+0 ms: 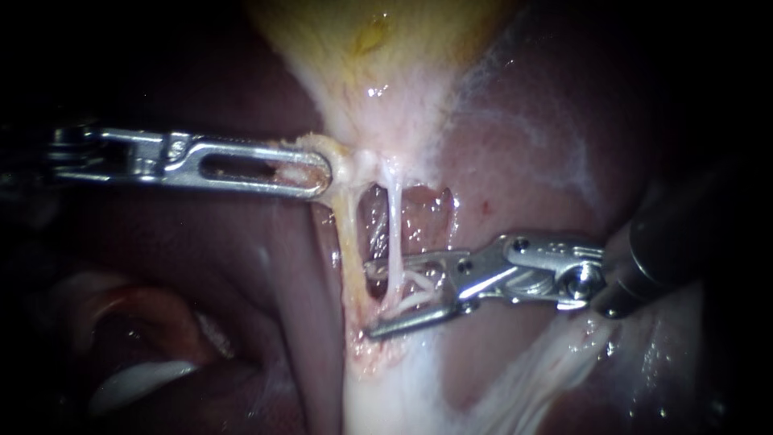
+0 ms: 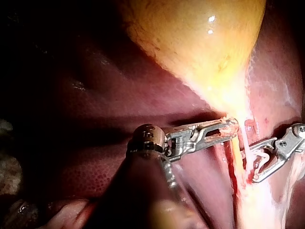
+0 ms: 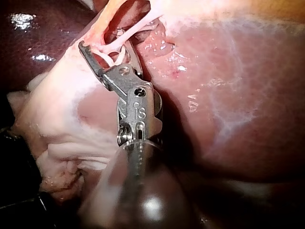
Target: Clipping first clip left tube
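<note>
Background: dark red liver (image 1: pixel 523 137) is seen on both sides of the field, wet and glistening.

Thin white tube (image 1: pixel 395 217) is noted near mid-field. It runs taut from the narrow end of the gallbladder (image 1: pixel 378 48) down into the pale tissue below. It is crossed low down by the right instrument (image 1: pixel 369 300). The jaws are spread, one on each side of the tube, and the tube passes through the gap. A white clip (image 1: pixel 415 287) is carried between those jaws, unclosed, its legs just beside the tube. Whether clip and tube touch cannot be told. The same arrangement is seen in the right wrist view: jaws apart, tube and clip between them.

Just beside the tube, toward the left instrument, a yellowish strand (image 1: pixel 348 242) is recorded running alongside it. Liver is visible through the window between the two. The tips of the right instrument's jaws reach near this strand. Of the two, the yellowish strand is the left tube.

Left instrument (image 1: pixel 322 171) is seen coming in from the left. Its slotted jaws are pressed together on the pale fringe of the gallbladder at its narrow end, where strand and tube begin. The yellow gallbladder body is seen above.
</note>
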Tool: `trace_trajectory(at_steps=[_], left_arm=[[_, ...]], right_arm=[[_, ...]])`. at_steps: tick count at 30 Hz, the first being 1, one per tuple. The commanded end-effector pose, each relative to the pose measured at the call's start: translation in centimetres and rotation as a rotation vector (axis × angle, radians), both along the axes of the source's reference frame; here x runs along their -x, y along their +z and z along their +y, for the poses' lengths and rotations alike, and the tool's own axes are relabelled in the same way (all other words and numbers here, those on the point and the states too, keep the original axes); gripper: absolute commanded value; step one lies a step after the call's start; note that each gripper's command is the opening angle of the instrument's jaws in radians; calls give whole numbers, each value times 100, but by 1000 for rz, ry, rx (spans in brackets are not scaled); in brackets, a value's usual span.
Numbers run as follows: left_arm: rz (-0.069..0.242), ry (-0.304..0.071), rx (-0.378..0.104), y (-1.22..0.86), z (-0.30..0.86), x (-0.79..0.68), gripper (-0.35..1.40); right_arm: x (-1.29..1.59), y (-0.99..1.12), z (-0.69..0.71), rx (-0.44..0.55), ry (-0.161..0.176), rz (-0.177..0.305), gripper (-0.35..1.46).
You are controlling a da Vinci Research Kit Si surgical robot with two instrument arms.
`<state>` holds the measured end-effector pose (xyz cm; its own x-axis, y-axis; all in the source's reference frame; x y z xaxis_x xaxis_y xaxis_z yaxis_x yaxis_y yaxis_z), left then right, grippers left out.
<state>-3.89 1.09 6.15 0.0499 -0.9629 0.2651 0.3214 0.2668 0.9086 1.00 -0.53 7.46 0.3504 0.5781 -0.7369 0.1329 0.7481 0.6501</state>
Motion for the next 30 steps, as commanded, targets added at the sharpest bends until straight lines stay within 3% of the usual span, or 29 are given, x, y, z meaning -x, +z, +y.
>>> trace_trajectory(at_steps=[1,13,30], left_arm=[[0,0,0,0,0,0,-35],[0,0,0,0,0,0,-35],[-1,1,0,0,0,-2,-35]], right_arm=[[2,1,0,1,2,-1,49],[23,6,4,7,14,-9,49],[37,-10,-1,2,12,-7,50]])
